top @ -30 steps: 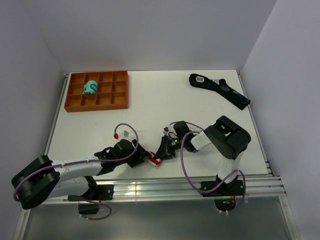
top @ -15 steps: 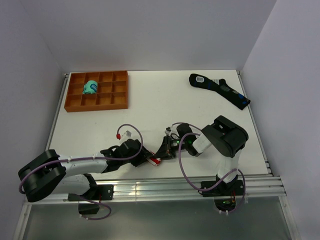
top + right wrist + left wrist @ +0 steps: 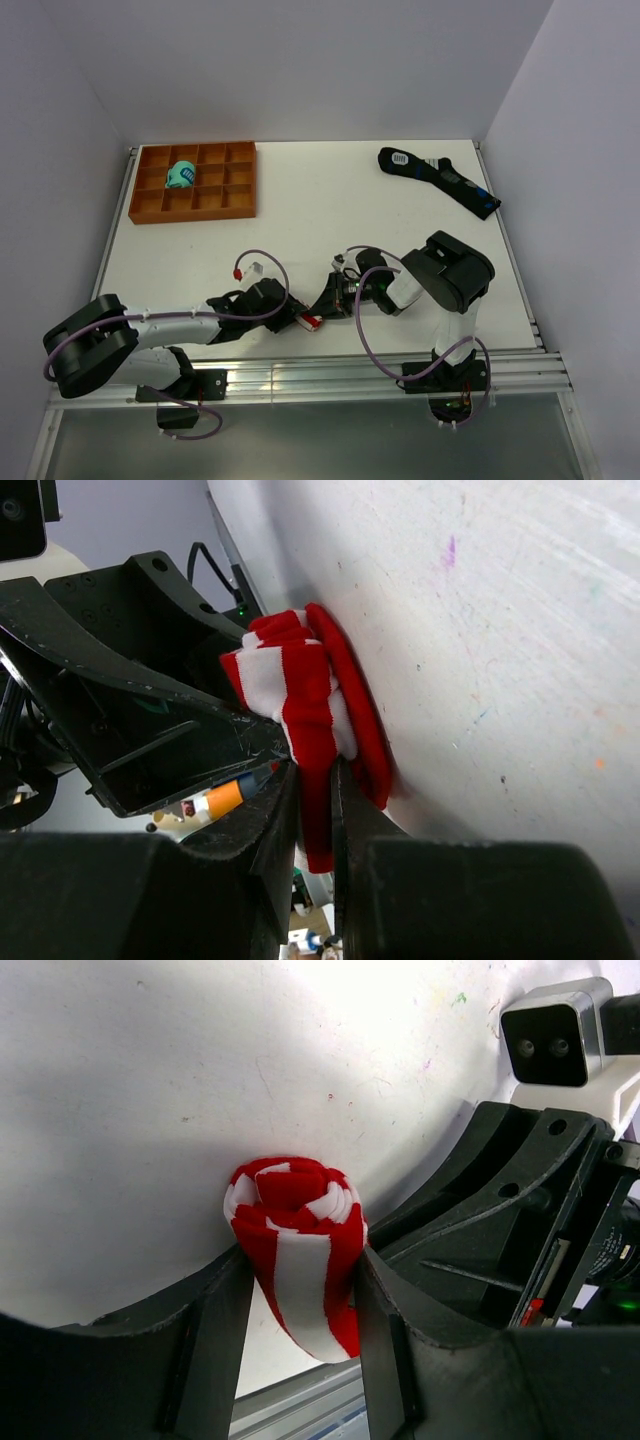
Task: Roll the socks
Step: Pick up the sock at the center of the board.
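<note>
The red and white striped socks [image 3: 311,322] lie as a rolled bundle near the table's front edge, between my two grippers. In the left wrist view the roll [image 3: 296,1250] sits squeezed between my left gripper's [image 3: 300,1300] fingers, its spiral end showing. In the right wrist view my right gripper [image 3: 312,790] is pinched shut on a layer of the socks [image 3: 300,705], the rest bulging against the table. In the top view my left gripper [image 3: 295,322] and right gripper [image 3: 325,312] meet at the roll.
An orange divided tray [image 3: 195,181] at the back left holds a teal sock bundle [image 3: 181,175]. A long black sock with blue patches [image 3: 438,179] lies at the back right. The table's metal front rail [image 3: 330,375] runs just below the grippers.
My left arm has reached a little further right toward the roll. The right gripper has stayed at the socks with little movement.
</note>
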You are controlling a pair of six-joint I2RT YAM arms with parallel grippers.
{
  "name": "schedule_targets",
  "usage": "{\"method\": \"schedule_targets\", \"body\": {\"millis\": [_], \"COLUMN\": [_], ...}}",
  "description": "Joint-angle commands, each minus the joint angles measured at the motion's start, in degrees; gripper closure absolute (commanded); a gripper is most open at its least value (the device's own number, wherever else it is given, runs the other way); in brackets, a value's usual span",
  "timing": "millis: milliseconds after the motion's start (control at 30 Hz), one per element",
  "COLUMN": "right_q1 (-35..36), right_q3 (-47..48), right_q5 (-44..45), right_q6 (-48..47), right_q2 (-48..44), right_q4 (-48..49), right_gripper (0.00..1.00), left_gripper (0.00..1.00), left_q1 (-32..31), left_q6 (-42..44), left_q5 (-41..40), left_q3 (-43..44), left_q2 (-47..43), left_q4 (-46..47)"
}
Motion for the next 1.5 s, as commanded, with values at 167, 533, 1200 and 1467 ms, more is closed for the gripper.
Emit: {"method": "schedule_targets", "body": {"millis": [167, 533, 1200, 1467], "right_q1": [-0.3, -0.3, 0.0, 0.4], "right_q3": [-3.1, -4.2, -6.4, -8.1], "right_q5": [0.8, -1.9, -6.9, -7.9], "right_q6": [6.4, 9.5, 19.5, 25.7], "right_q2": [3.4, 3.5, 5.5, 7.7], "right_q4": [-10.8, -7.5, 3.1, 12.0], "right_gripper": [0.87, 0.86, 0.85, 0.85], "left_gripper": [0.5, 0.53, 0.54, 0.55], "left_q1": [-0.4, -0.7, -1.3, -1.3], "left_q6": [-1.9, -4.3, -8.1, -9.3], "left_q5": [-4.9, -6.4, -8.9, -10.9], "left_q3": [2.1, 2.9, -0.7, -1.1], "left_q2": [1.7, 4.1, 4.8, 3.3], "left_q4": [-7.1, -6.1, 5.1, 6.6]}}
